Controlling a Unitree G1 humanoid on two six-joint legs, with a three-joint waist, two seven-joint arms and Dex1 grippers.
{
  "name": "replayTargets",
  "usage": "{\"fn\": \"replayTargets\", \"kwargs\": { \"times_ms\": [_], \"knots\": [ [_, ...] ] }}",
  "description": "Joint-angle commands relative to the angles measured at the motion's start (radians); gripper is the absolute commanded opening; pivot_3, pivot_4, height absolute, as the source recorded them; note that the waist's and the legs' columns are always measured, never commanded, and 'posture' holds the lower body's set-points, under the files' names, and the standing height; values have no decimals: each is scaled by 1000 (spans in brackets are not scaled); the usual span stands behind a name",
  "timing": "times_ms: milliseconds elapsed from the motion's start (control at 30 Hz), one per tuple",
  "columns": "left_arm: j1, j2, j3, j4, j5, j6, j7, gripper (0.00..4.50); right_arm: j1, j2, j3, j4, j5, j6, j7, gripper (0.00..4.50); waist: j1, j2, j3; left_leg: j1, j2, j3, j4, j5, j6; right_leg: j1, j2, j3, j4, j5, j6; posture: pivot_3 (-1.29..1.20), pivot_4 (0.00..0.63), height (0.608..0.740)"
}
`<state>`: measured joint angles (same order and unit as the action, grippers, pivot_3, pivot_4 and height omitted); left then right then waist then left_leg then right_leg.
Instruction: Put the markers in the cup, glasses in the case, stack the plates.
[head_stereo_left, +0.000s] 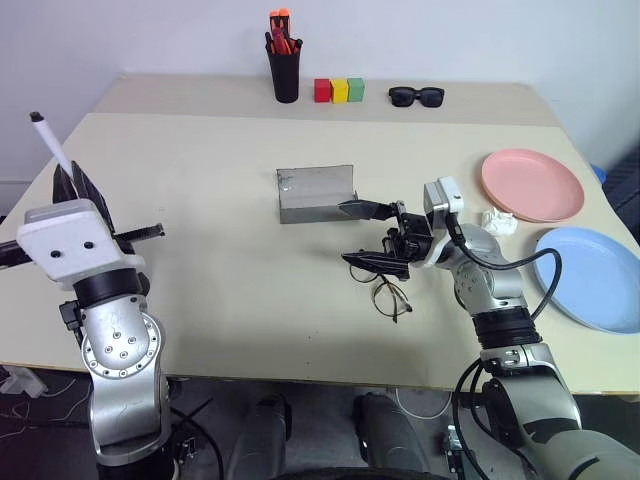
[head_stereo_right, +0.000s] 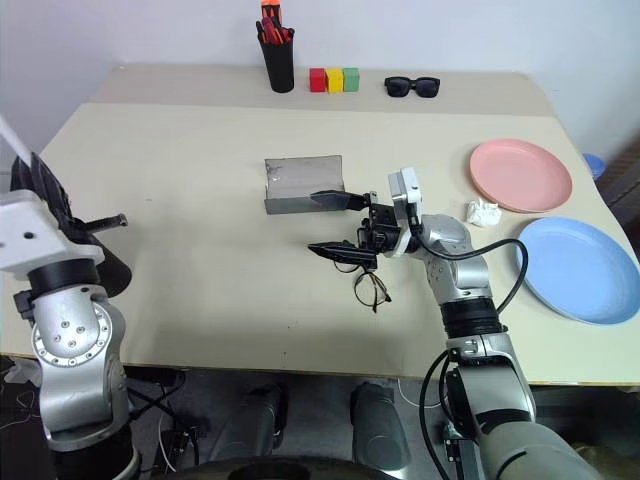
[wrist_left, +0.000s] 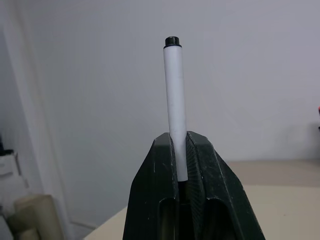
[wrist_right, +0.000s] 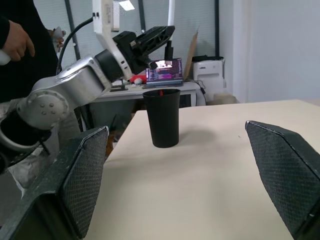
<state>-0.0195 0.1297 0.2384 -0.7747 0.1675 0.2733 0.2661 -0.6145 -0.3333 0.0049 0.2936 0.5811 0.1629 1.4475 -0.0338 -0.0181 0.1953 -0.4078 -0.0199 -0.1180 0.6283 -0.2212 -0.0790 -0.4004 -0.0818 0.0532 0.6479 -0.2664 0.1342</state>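
My left gripper (wrist_left: 180, 137) is shut on the white marker (wrist_left: 175, 100), which sticks up past the fingers with its black end on top. It is raised at the table's left side (head_stereo_left: 75, 178). The black cup (wrist_right: 161, 117) stands on the table below it, and a small red end shows at the cup's rim. My right gripper (head_stereo_left: 343, 232) is open and points left, just above the wire-rimmed glasses (head_stereo_left: 392, 295) lying on the table. The grey case (head_stereo_left: 317, 192) lies open just behind it. The pink plate (head_stereo_left: 531, 184) and the blue plate (head_stereo_left: 590, 277) lie side by side at the right.
A black pen holder with orange-red pens (head_stereo_left: 284, 70), coloured blocks (head_stereo_left: 339, 90) and black sunglasses (head_stereo_left: 416, 96) line the back of the table. A crumpled white scrap (head_stereo_left: 498, 221) lies between the plates. A person (wrist_right: 15, 45) stands beyond the table's left end.
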Motion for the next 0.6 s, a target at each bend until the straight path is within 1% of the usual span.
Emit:
{"fn": "replayTargets", "kwargs": {
  "times_ms": [33, 133, 233, 367, 600],
  "knots": [
    [47, -12, 38, -52, 26, -51, 0, 41, -22, 0, -8, -37, 2, -15, -1, 4500, -2, 0, 0, 0, 0, 0, 0, 0, 0, 0, 0, 0, 0, 0, 0, 0, 150, 740],
    [100, -35, 67, -21, 30, -99, 11, 41, -19, 8, -4, -27, -7, -26, -1, 4500, -7, 0, 0, 0, 0, 0, 0, 0, 0, 0, 0, 0, 0, 0, 0, 0, 150, 740],
    [115, -56, 113, 57, 25, -151, 41, 41, -16, 15, -3, -14, -12, -37, 4, 4500, -6, 0, 0, 0, 0, 0, 0, 0, 0, 0, 0, 0, 0, 0, 0, 0, 150, 740],
    [90, -62, 167, 150, 22, -210, 80, 41, -7, 12, -12, 31, -18, -73, 32, 4500, -5, 0, 0, 0, 0, 0, 0, 0, 0, 1, 0, 0, 0, 0, 0, 0, 150, 740],
    [75, -69, 179, 216, 27, -245, 93, 41, 6, 4, -25, 89, -24, -130, 71, 4500, -5, 0, 0, 1, 0, 0, 0, 0, 0, 1, 0, 0, 0, 0, 0, 0, 150, 740]
  ]
}}
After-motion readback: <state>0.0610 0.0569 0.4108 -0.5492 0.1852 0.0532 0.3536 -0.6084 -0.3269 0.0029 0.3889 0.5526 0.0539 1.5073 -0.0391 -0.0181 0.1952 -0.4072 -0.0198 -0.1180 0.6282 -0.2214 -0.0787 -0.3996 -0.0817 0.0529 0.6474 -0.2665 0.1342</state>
